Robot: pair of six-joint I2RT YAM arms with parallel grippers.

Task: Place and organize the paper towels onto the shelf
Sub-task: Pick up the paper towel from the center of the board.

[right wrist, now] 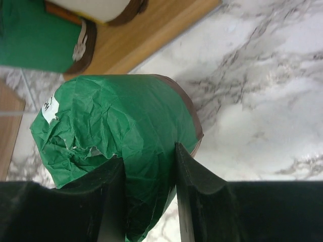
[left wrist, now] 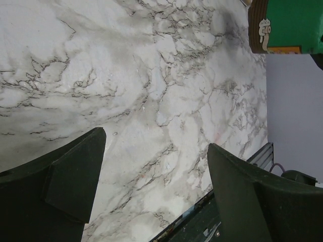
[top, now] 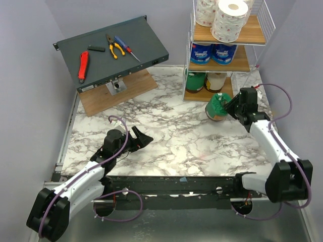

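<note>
My right gripper is shut on a green paper towel roll with brown ends, on or just above the marble table in front of the shelf. In the right wrist view the fingers pinch the crumpled green wrap. The shelf holds white speckled rolls on top, blue-and-white rolls in the middle, and a green roll and a cream-and-brown roll at the bottom. My left gripper is open and empty over the table; the green roll shows far off.
A dark grey slanted metal panel at the back left carries a red utility knife, yellow pliers and a screwdriver, propped on a wooden board. Walls close in on both sides.
</note>
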